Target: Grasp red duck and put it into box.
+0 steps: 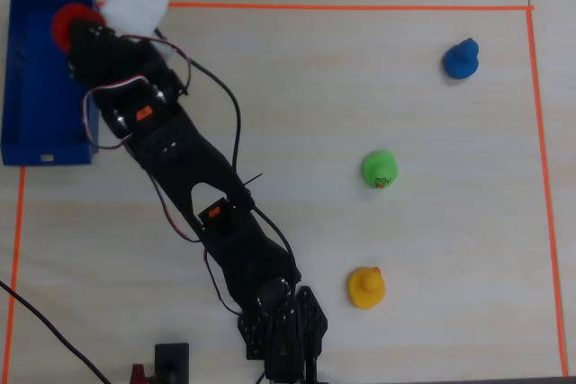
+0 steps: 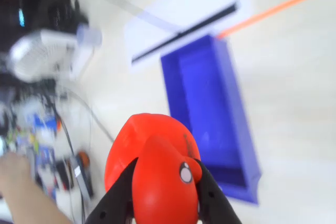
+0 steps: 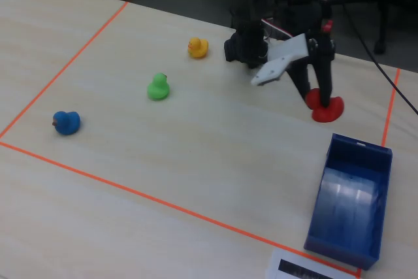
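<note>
The hand (image 2: 163, 203) is gripping the red duck (image 2: 157, 169) above the pale, orange-taped table (image 1: 360, 96), the blue box (image 2: 210, 114) lying at its one o'clock in the wrist view.

The arm stretches diagonally from its base at the bottom centre of the overhead view to the upper left of that frame, links extended, with red and white wires looping along its upper side. The gripper (image 1: 70, 26) sits at the upper left there. In the wrist view the gripper (image 2: 164, 195) rises from the bottom centre, its two black fingers (image 2: 118, 195) spread on either side of the red duck (image 2: 157, 171) and pressed against it. In the fixed view the gripper (image 3: 322, 102) points downward at upper right.
</note>
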